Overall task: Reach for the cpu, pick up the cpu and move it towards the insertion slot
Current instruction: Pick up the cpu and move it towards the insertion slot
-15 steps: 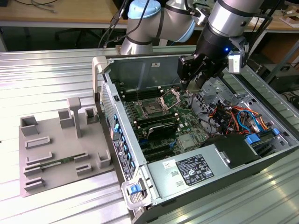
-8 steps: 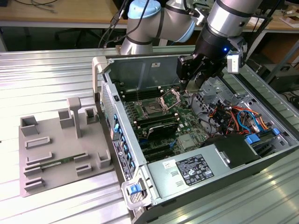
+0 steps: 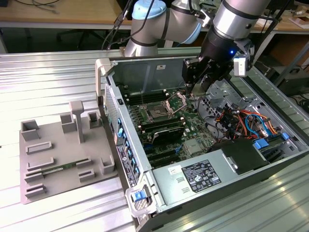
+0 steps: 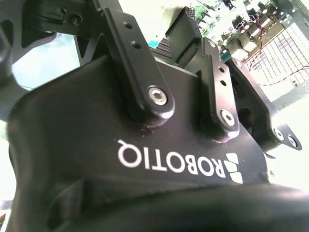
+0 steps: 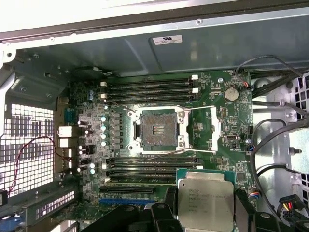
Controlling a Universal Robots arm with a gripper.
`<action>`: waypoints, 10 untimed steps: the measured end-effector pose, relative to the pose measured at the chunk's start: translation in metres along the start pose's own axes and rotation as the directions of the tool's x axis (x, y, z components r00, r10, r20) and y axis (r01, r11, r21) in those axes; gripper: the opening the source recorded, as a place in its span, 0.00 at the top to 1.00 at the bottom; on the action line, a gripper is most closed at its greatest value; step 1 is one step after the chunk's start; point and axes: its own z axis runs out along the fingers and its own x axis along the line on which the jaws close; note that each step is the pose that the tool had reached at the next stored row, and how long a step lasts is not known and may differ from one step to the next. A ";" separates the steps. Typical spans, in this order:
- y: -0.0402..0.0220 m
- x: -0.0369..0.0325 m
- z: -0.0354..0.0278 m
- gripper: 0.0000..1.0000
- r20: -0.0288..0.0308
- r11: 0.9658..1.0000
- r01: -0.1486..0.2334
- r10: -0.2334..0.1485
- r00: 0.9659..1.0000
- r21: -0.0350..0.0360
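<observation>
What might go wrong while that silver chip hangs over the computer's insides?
The cpu sits between the gripper fingers above the motherboard; a slip could drop it onto components. The insertion slot lies open with its frame raised, so a tilted or offset arrival might damage its contacts. Cables run close to the arm.

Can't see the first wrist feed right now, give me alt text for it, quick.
The cpu, silvery top up, sits between the gripper's dark fingers, held over the green motherboard. The insertion slot lies open and empty mid-board, its metal frame swung back, with long black memory slots on both sides.
</observation>
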 end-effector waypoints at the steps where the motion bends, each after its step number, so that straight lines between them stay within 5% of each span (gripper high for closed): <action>1: 0.0000 0.0000 0.0003 0.45 0.000 1.000 0.000 0.000 1.000 0.000; 10: 0.0001 0.0000 0.0028 0.45 0.000 1.000 0.000 0.000 1.000 0.000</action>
